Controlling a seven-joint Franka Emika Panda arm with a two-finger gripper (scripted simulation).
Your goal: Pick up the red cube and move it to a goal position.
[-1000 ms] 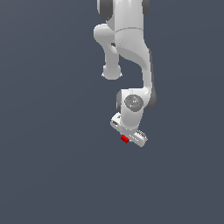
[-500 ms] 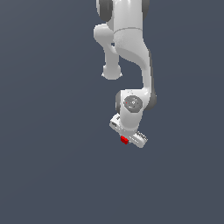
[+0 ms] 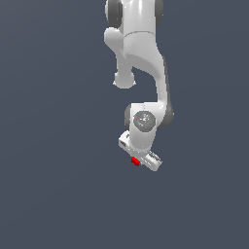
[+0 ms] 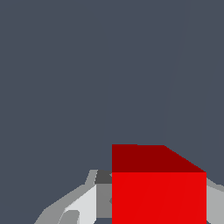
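1. Below the white arm [image 3: 141, 63], low in the exterior view, the gripper [image 3: 137, 161] points down with the red cube [image 3: 135, 161] at its tip.
2. Between the fingers is where the cube sits in the wrist view: the red cube [image 4: 158, 192] fills the space, with a grey-white finger [image 4: 83, 203] against one side face and a sliver of the other finger [image 4: 215, 201] at the opposite side.
3. Closed on the cube is how the gripper reads; the fingers are only as far apart as the cube is wide, and no gap shows between pad and face.
4. Around the cube both views show only flat grey-blue ground [image 3: 58, 194]; I cannot tell whether the cube rests on it or hangs just above it, and no goal marker is visible.
5. Handling, as a judgement: the cube looks rigid, with plain flat faces and sharp edges, and so small that it should be very light. It should not deform or break under a squeeze.
6. Smooth faces could let it slide or twist if gripped near an edge or corner.
7. Best hold is on two opposite side faces, pads flat and centred, which the present grip appears to match.
8. Moving steadily should keep it from pivoting between the pads.
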